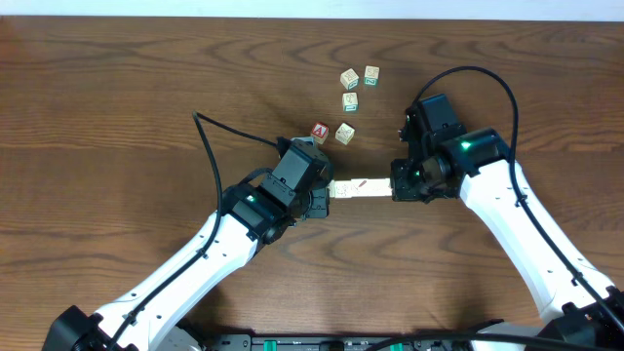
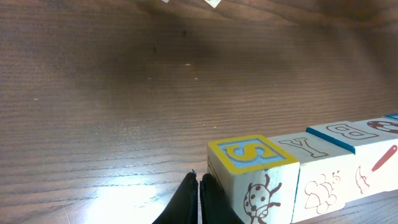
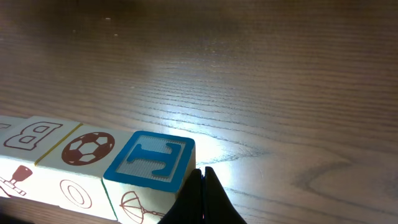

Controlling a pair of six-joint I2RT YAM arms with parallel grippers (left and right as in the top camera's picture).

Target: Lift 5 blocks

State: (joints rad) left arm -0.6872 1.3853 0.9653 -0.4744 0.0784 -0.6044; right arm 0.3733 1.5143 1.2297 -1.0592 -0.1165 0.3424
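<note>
Jaws of the left gripper (image 1: 329, 191) closed flat, finger against finger, nothing pinched between them. Outer side of its black fingertips (image 2: 188, 200) touching the near end of a row of five small pale wooden alphabet cubes (image 1: 357, 187).

Right beside those jaws, the yellow-bordered cube with a yellow S (image 2: 252, 152) on blue, a ladybird printed on its side. Next along and away from them, a cream cube with an outlined Y (image 2: 305, 146), then a cube with a B (image 2: 348, 132).

Nearer the other jaws, a cube with a red-brown football (image 3: 87, 149), then the blue-bordered cube with a T (image 3: 152, 158), its end face against the right fingers.

Jaws of the right gripper (image 1: 393, 185) likewise closed completely, holding nothing between them, black fingers (image 3: 214, 205) butted against that T cube. Row caught end to end between the two closed grippers. It hangs above the dark brown wooden table (image 1: 117, 97).

Beyond both jaws, well apart from the row: a cube with a red A face (image 1: 319, 132), a pale cube (image 1: 345, 134) just beside it, and three more pale cubes (image 1: 349, 78) farther off.
</note>
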